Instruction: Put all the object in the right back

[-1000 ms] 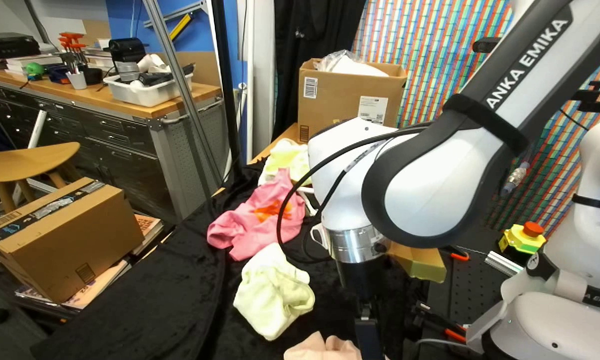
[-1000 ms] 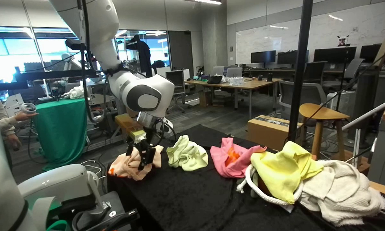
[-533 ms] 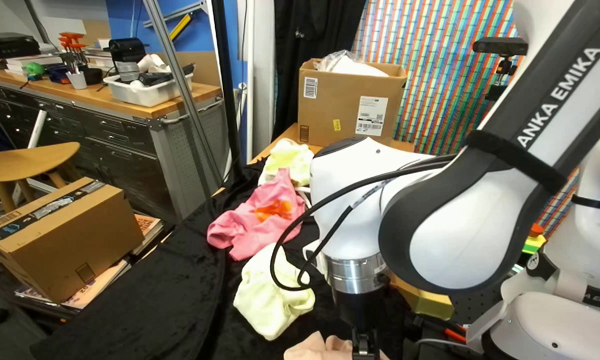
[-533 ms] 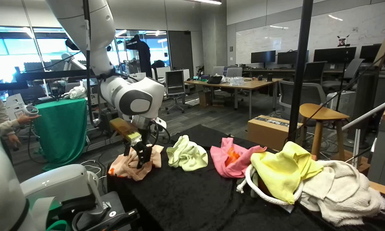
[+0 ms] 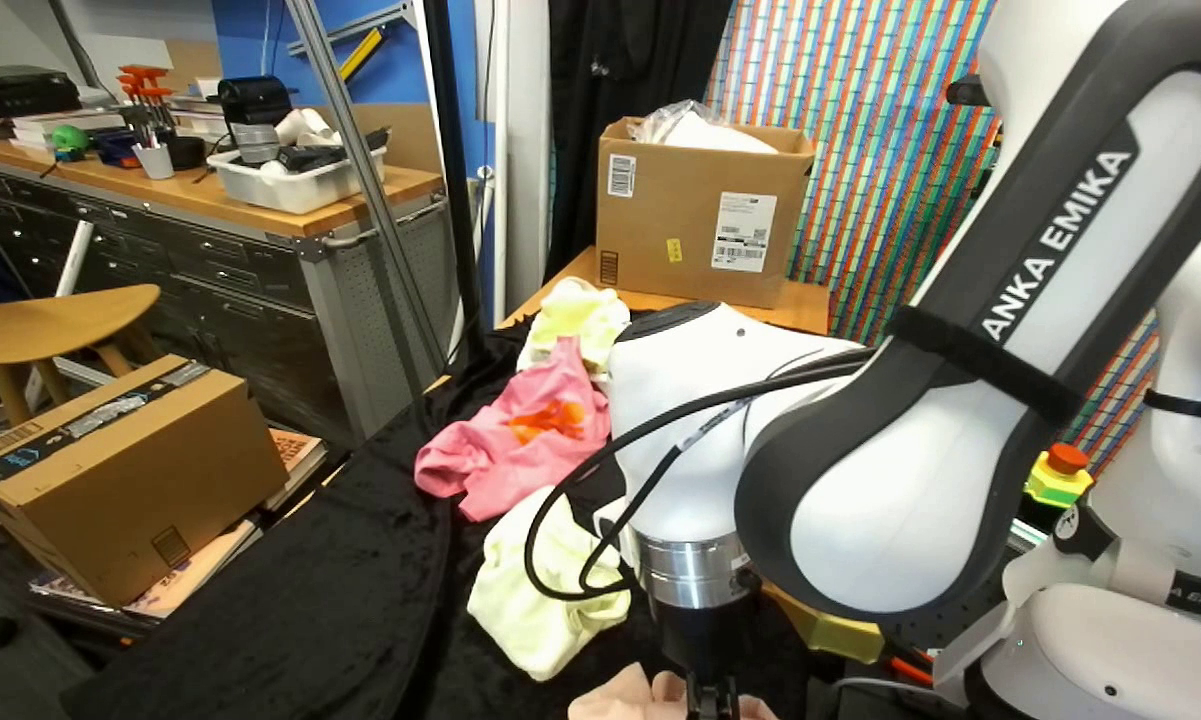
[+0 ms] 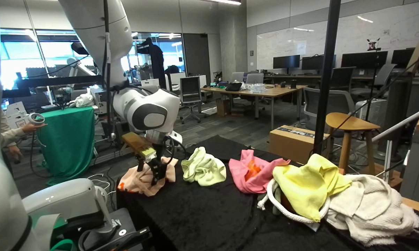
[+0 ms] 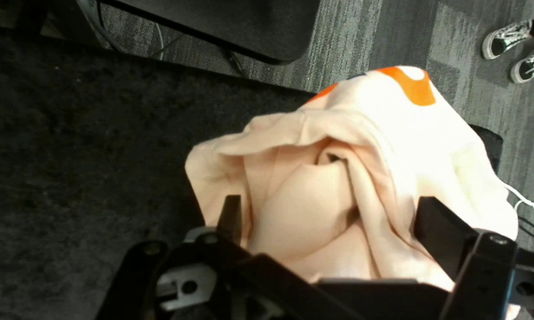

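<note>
In an exterior view, with 12 o'clock at the top, the robot arm (image 6: 129, 104) extended from 11 o'clock above the black-draped table (image 6: 202, 212). The off-white cloth (image 6: 373, 209) lay toward the table's 3 o'clock end. The yellow cloth (image 6: 308, 181) adjoined it at 10 o'clock. The pink cloth (image 6: 242, 174) lay at 9 o'clock from the yellow cloth. The peach cloth (image 6: 141, 181) lay at the table's 9 o'clock edge, with the pale green cloth (image 6: 204, 169) just beside it at 3 o'clock. The white rope ring (image 6: 282, 209) followed the yellow cloth's 7 o'clock side, partly covered by it. The gripper (image 7: 331, 218) stood over the peach cloth, its fingers (image 7: 232, 218) spread wide at 7 and 4 o'clock in the wrist view; cloth contact could not be determined.
</note>
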You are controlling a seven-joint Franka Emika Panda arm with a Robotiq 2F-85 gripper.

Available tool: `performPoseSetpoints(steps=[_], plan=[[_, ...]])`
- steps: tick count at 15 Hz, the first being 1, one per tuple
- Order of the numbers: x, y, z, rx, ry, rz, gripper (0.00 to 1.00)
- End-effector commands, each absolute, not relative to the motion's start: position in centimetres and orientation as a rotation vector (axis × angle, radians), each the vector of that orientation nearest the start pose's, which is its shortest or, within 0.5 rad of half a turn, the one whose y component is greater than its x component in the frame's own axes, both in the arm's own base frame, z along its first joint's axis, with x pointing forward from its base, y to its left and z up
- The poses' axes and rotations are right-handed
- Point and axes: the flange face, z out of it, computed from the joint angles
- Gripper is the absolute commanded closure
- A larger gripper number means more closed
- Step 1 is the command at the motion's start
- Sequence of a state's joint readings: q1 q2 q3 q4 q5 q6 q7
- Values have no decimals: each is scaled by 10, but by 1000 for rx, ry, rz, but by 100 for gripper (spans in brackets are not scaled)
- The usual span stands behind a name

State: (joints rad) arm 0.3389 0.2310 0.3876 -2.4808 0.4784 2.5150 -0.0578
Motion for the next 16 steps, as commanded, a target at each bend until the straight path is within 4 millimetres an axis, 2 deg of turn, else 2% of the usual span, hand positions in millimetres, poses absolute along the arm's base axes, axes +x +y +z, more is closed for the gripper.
performPoseSetpoints(steps=[1, 7, 14, 15, 16], plan=[[347, 319, 196, -2783, -532, 386, 0], [355, 334, 195, -2757, -519, 401, 0], [360, 336, 184, -2745, -494, 429, 0], [360, 335, 183, -2742, -490, 438, 25], [360, 335, 183, -2739, -488, 441, 26]])
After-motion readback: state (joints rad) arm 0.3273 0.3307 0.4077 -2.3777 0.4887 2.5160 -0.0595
